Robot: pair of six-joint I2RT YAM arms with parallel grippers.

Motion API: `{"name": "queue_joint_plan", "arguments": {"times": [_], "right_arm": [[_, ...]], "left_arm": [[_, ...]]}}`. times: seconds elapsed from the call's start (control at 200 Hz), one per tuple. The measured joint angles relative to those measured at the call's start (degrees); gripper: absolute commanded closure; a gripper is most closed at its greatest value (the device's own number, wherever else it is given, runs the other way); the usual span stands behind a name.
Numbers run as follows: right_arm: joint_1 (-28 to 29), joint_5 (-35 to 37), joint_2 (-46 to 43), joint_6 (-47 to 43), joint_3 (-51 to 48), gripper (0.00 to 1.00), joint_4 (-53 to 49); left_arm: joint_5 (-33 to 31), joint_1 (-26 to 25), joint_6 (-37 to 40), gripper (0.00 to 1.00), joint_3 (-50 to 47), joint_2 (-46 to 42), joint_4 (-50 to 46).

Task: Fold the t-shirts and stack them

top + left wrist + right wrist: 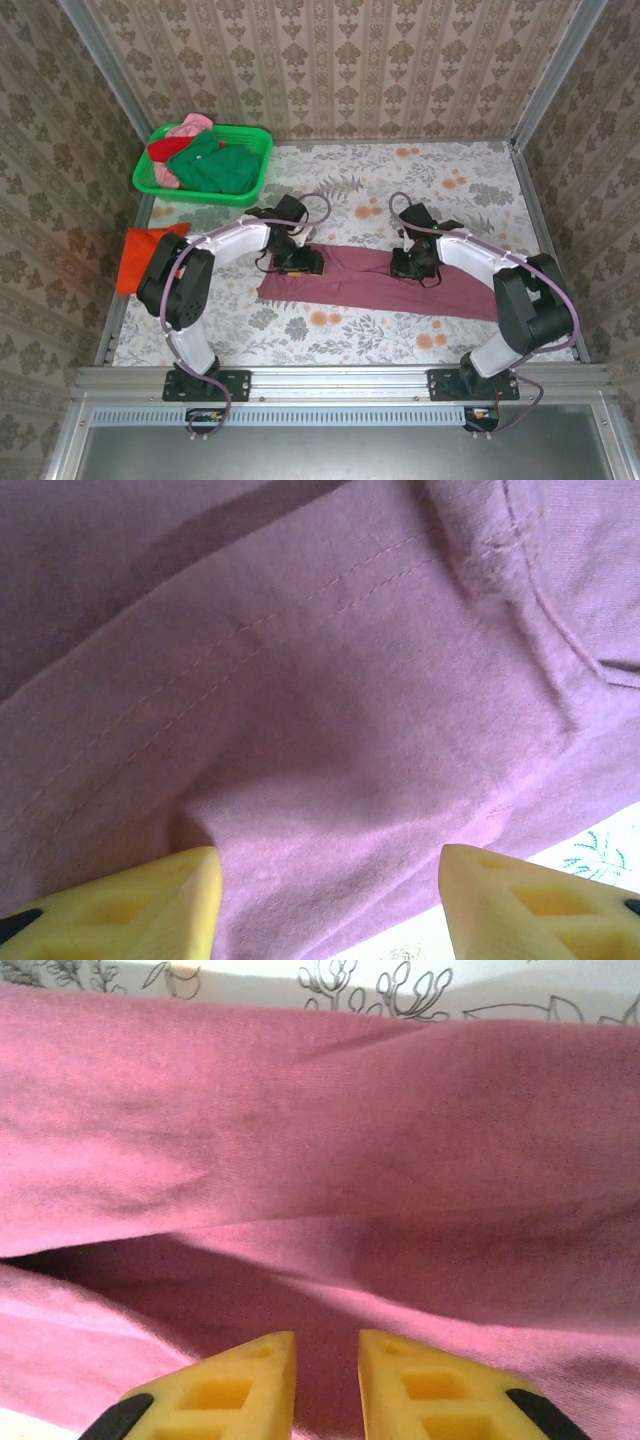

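Left end effector (330, 865): partly open, sitting low on the maroon shirt (352, 281).
Right end effector (327, 1345): narrowing to a slim gap over a fold; pinching cloth or not, cannot tell.
Maroon shirt: lying as a long strip on the surface (420, 185), reaching under both end effectors.
Orange shirt (140, 258): lying well left of the left end effector.
Basket (256, 166): sitting beyond the left end effector, holding more shirts.

Heaped shirts (205, 165) overlap — count unclear; maroon shirt (360, 278) overruns wrist views' edges.
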Motion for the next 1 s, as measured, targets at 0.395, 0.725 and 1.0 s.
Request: {"name": "queue_joint_plan", "arguments": {"times": [0.395,0.725,1.0], "right_arm": [[2.36,-4.48,-3.67,-3.15,-3.28,0.79,-6.84],[3.89,-6.62,1.64,-3.98,7.98,0.59,-4.9],[7.34,-9.31,14.99,-4.22,15.3,0.66,-0.66]], "left_arm": [[-2.25,4.26,-4.76,0.35,-2.1,-9.79,6.14],[-5.2,11.69,-8.15,0.33,-12.44,-20.39,8.0],[-5.4,11.65,-8.37,0.32,-15.74,-24.37,7.78]]}}
